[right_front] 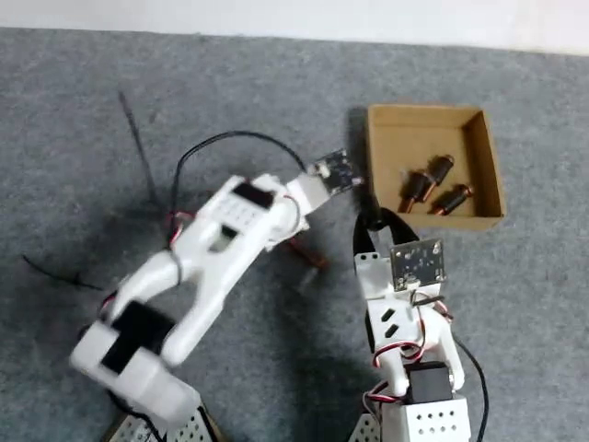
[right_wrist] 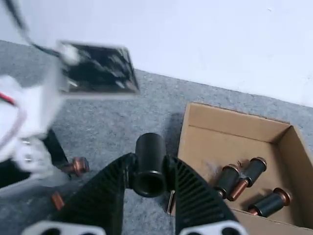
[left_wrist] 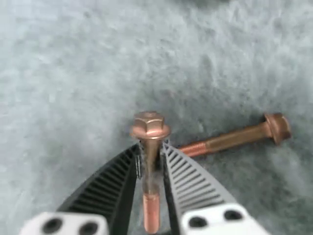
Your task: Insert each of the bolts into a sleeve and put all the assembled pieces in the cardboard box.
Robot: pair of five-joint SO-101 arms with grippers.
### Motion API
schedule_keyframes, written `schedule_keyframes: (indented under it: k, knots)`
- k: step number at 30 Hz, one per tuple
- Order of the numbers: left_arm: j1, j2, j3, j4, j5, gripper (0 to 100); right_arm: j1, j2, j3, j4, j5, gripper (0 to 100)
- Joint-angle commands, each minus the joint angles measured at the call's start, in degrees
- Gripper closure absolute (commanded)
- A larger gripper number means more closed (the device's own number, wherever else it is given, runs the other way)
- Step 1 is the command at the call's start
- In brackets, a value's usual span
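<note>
Grey carpet (right_front: 74, 138) lay under a cardboard box (right_front: 426, 109) holding three assembled pieces (right_front: 428, 187). Just beside it, the right gripper (right_wrist: 149, 169) was clamped across a rigid black sleeve (right_wrist: 149, 161). The left gripper (left_wrist: 151, 149) pinched a stiff, probably slick bolt (left_wrist: 150, 128) by its shank under the head, near a loose bolt (left_wrist: 230, 139).

left arm (right_front: 212, 249): blurred | cardboard box (right_wrist: 230, 122): corner cut by frame edge | bolt (right_front: 315, 261): partly under left arm

Bright, even, diffuse light; shadows soft and faint.
</note>
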Motion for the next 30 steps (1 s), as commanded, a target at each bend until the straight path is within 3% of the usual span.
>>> schedule_keyframes:
  k: [1, 11, 21, 27, 30]
  knots:
    - [-0.7, -18.1, 12.1, -9.7, 3.2, 99, 0.3, -1.1, -0.7, -1.6, 0.1, 99.4]
    - [-5.5, -47.5, 33.4, -24.8, 16.9, 99, -2.9, -1.1, 1.2, -2.7, 0.4, 99.4]
    - [-6.0, -73.0, 45.2, -25.2, 21.1, 99, -5.4, -1.1, 7.3, -15.1, 0.4, 99.4]
    - [-5.8, -89.5, 52.6, -25.2, 21.3, 99, -8.2, -1.1, 8.0, -15.6, 0.4, 99.4]
    - [-6.2, -97.5, 55.6, -25.2, 27.6, 99, -9.8, -1.1, 8.2, -15.6, 0.4, 99.4]
